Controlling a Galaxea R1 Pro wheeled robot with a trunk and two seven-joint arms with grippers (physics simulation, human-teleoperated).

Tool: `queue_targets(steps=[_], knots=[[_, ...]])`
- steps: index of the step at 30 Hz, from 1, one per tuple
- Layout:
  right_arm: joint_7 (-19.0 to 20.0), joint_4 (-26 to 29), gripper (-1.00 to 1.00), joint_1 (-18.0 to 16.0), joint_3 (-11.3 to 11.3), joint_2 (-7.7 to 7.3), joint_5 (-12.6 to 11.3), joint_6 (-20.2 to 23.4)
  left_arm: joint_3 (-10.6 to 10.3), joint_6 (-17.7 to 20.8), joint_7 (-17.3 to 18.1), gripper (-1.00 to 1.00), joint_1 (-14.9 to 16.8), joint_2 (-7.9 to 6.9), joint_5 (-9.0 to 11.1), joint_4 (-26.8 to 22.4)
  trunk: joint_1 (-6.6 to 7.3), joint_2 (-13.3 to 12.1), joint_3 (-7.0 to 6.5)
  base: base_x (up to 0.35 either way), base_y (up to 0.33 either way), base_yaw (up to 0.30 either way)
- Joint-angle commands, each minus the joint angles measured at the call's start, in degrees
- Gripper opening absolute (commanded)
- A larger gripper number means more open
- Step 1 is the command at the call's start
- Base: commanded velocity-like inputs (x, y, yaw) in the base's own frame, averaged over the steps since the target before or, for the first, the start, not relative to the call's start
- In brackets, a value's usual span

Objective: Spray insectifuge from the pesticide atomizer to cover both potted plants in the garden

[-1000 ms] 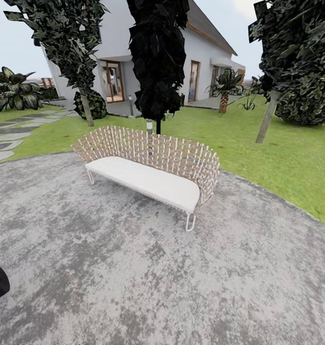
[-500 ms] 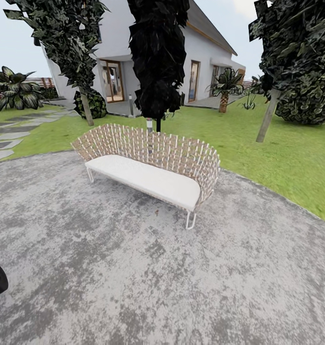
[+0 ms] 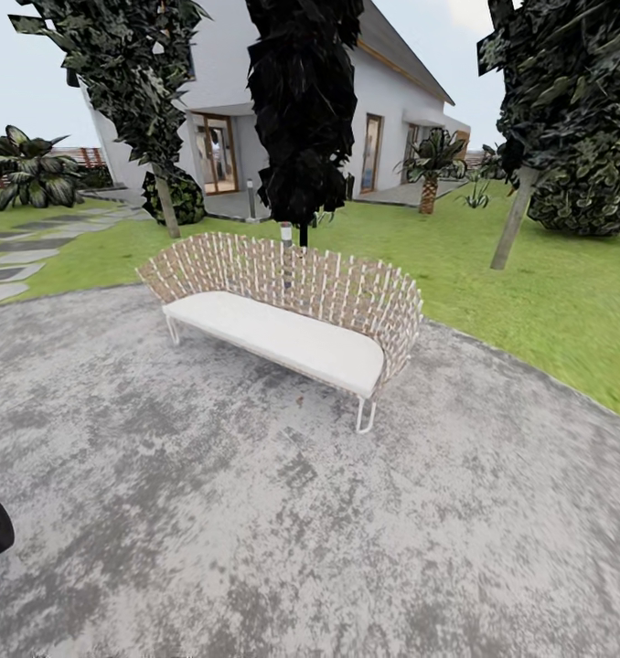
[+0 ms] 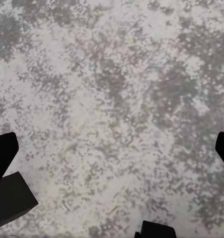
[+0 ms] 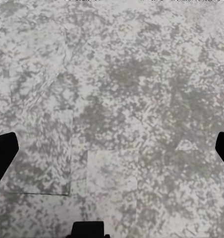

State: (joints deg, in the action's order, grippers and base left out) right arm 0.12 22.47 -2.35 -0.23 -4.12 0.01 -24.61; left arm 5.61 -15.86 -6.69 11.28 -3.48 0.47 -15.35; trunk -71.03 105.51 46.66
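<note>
Robot on round grey mottled stone patio (image 3: 255, 530); woven wicker bench with white cushion (image 3: 287, 334) at frame centre, green lawn (image 3: 529, 302) to right. Left gripper (image 4: 112, 144): dark fingertips at opposite frame edges, spread wide, nothing held. Right gripper (image 5: 112, 144): likewise wide apart, empty. Dark-green atomizer bottle and aloe-like potted plants not in sight. Likely step: searching. Advice: turn base slowly, scan patio edge and lawn low, keep arms tucked clear of bench.
</note>
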Motion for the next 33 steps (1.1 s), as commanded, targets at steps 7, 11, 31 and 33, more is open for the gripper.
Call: queue_targets(steps=[7, 11, 31, 33], knots=[[0.0, 0.1, 1.0, 0.0, 0.0, 0.07, 0.0, -0.2, 1.2, -0.3, 0.1, 1.0, 0.0, 0.17, -0.3, 0.1, 0.0, 0.0, 0.05, 0.0, 0.0, 0.241], [-0.2, 0.0, 1.0, 0.0, 0.0, 0.15, 0.0, -0.2, 1.4, -0.2, 0.1, 1.0, 0.0, 0.08, -0.1, 0.1, 0.0, 0.0, 0.05, 0.09, 0.0, 0.276], [-0.2, -0.1, 1.0, 0.0, 0.2, 0.17, 0.1, -0.2, 1.4, -0.2, 0.2, 1.0, 0.0, 0.05, -0.1, 0.1, 0.0, 0.0, 0.05, 0.325, 0.037, 0.069], [-0.2, -0.2, 1.0, 0.0, 0.2, 0.17, 0.2, -0.2, 1.4, -0.3, 0.2, 1.0, 0.0, 0.02, -0.1, 0.1, 0.0, 0.0, 0.05, 0.337, 0.098, 0.0]])
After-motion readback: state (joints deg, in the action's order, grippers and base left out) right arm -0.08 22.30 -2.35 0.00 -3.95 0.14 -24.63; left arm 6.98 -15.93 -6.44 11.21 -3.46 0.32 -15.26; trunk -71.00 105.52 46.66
